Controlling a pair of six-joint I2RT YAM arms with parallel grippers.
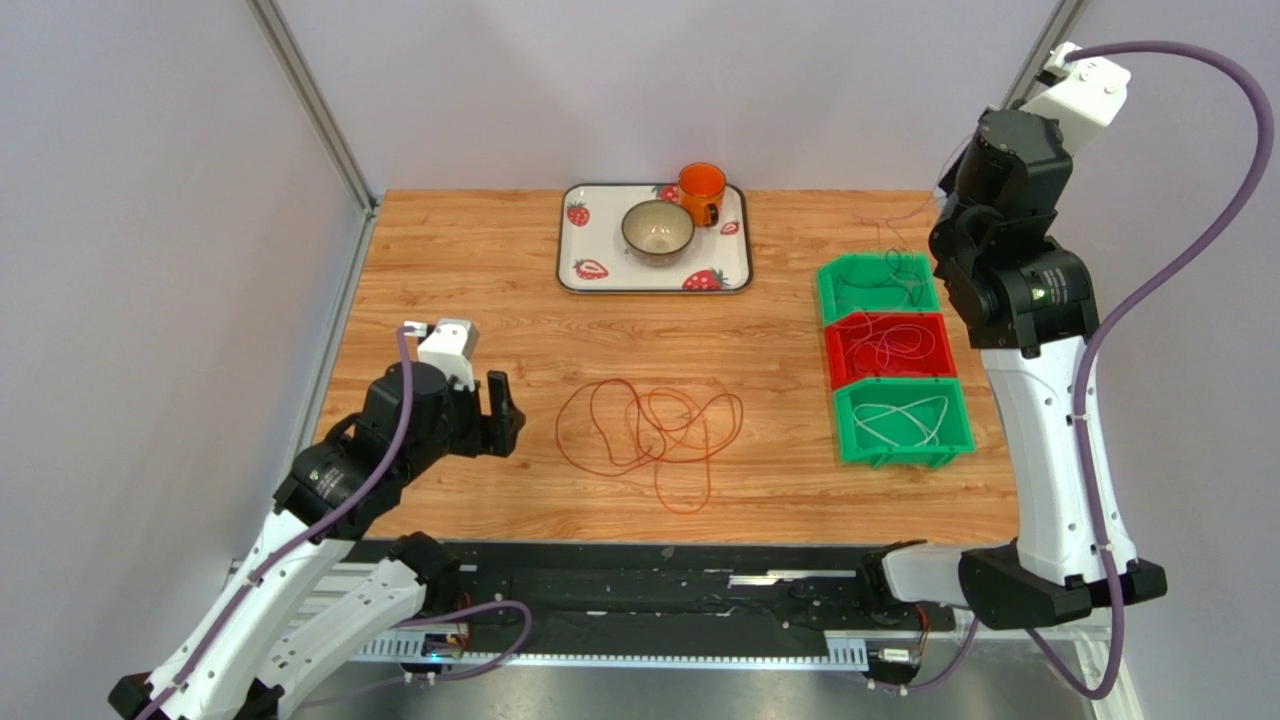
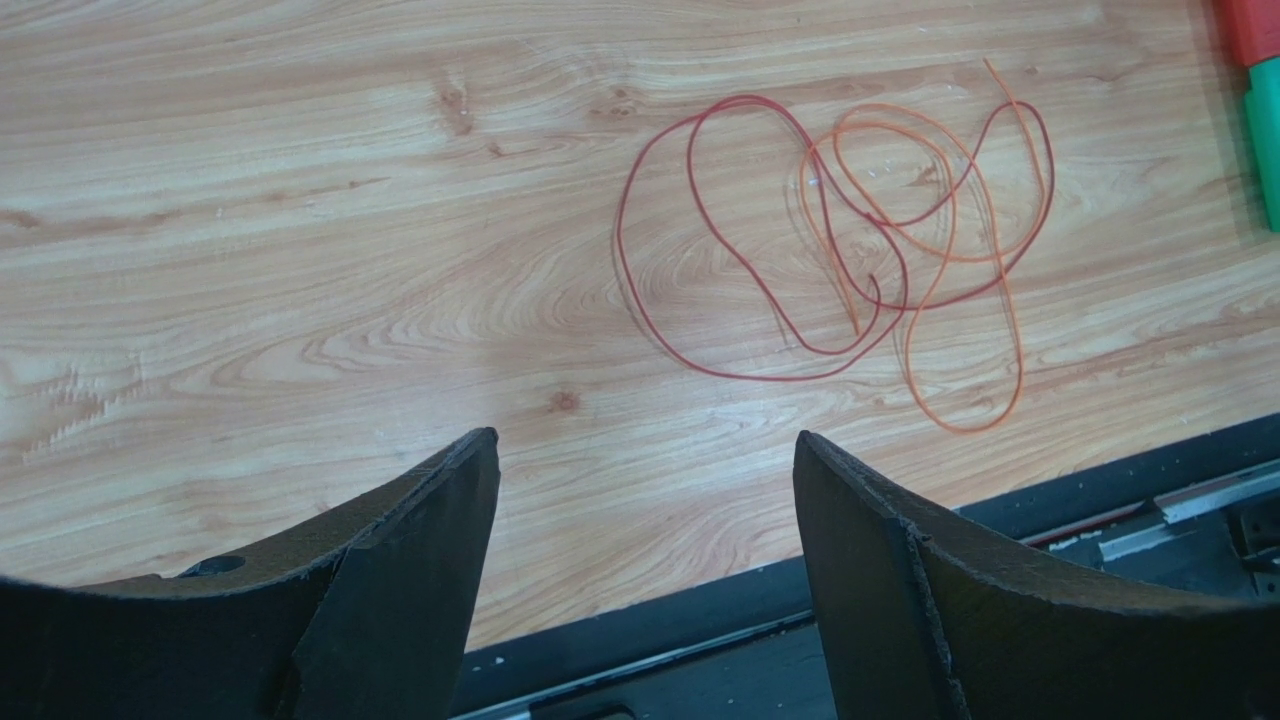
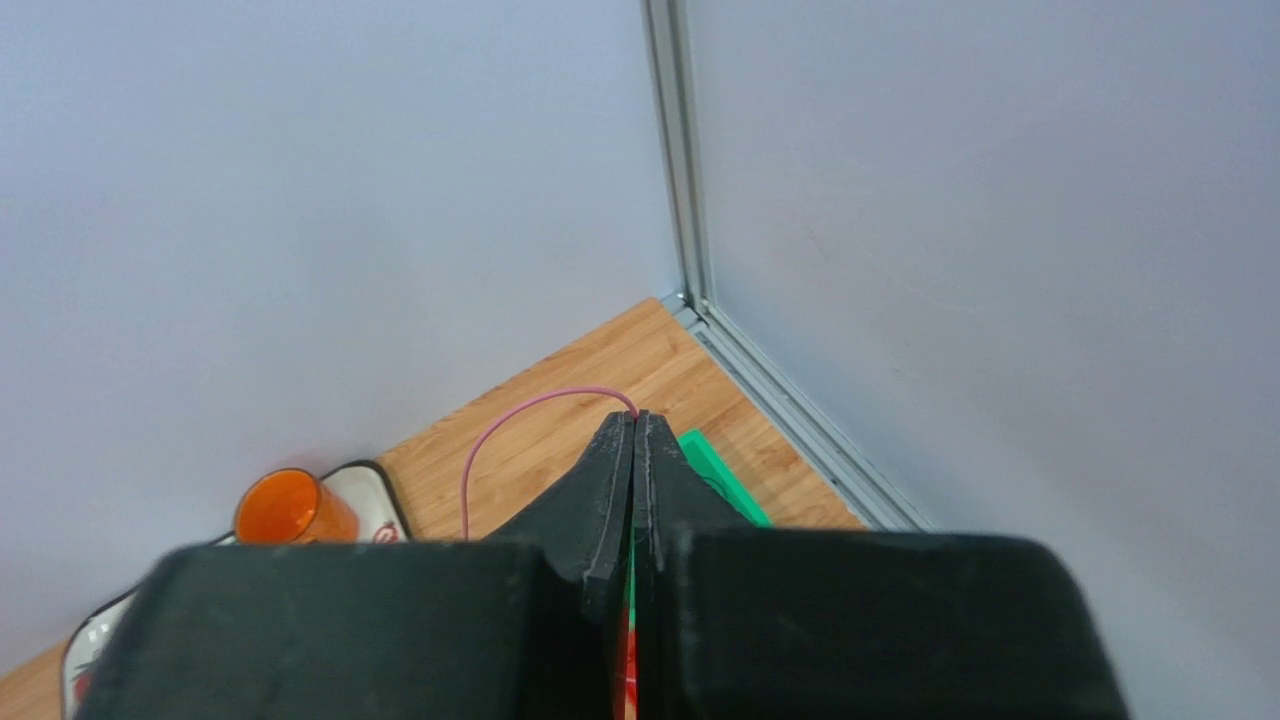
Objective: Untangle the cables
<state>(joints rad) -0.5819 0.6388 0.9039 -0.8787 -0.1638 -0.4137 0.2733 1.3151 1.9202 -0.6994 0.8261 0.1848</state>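
The left gripper hangs well above the near left part of the light wooden table. Its two dark fingers stand wide apart with nothing between them, and they point towards the tangle just to its right.

That tangle lies flat on the wood near the table's front edge. It is made of a thin red cable in long loose loops and a thin orange cable whose loops cross over and under the red ones on the right half of the tangle. One orange loop trails out towards the near edge.

At the far middle of the table sits a white rectangular tray with strawberry prints. It carries a pale ceramic bowl and, beside it at the back, a translucent orange cup.

Along the right side three shallow plastic bins stand in a row, touching. The far green bin holds a thin dark cable. The middle red bin holds fine loops whose colour I cannot tell. The near green bin holds a thin white cable.

The right gripper is raised high above the far green bin, towards the back right corner. Its jaws are pressed together, pinching a thin pinkish cable that arcs out from the fingertips and drops away to the left.
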